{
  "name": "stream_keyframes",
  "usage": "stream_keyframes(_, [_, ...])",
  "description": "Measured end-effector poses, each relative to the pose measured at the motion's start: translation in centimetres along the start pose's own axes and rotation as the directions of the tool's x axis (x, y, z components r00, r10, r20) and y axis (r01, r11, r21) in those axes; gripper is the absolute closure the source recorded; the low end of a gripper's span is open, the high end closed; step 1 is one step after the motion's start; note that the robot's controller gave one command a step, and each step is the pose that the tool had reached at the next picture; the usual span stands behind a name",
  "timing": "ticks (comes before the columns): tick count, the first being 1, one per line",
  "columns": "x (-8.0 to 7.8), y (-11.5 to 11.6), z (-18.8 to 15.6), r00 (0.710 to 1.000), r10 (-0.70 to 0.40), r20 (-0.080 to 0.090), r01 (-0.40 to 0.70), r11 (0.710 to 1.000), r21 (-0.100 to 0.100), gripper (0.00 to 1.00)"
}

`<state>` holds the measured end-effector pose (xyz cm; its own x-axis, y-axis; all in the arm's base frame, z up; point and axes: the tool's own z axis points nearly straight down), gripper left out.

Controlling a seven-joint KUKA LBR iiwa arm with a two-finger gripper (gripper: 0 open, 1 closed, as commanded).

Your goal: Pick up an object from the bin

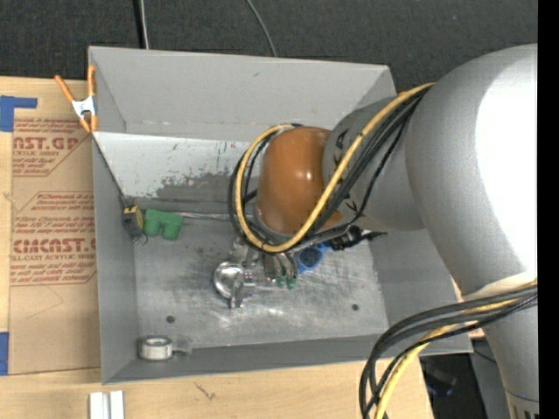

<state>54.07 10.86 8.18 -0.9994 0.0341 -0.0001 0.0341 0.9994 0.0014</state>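
My gripper (260,267) reaches down into the middle of the bin, mostly hidden under the arm's wrist. Right at its tip lies a shiny silver rounded metal piece (229,279) on the bin floor; I cannot tell whether the gripper touches it. A small blue thing (310,256) lies just right of the gripper, partly hidden by the arm. A small green bit (286,278) sits beside it.
A green plastic block (162,224) lies at the left wall with a small dark and yellow piece (131,220) next to it. A grey tape roll (155,348) rests in the front left corner. The arm covers the bin's right side.
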Motion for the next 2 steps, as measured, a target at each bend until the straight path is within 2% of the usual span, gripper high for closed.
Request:
stream_keyframes(1, [0.1, 0.1, -9.0, 0.997, 0.079, 0.008, -0.079, 0.997, -0.002, 1.0])
stream_keyframes(2, [-0.6, -1.2, -16.7, 0.994, 0.11, 0.01, -0.11, 0.994, -0.002, 1.0])
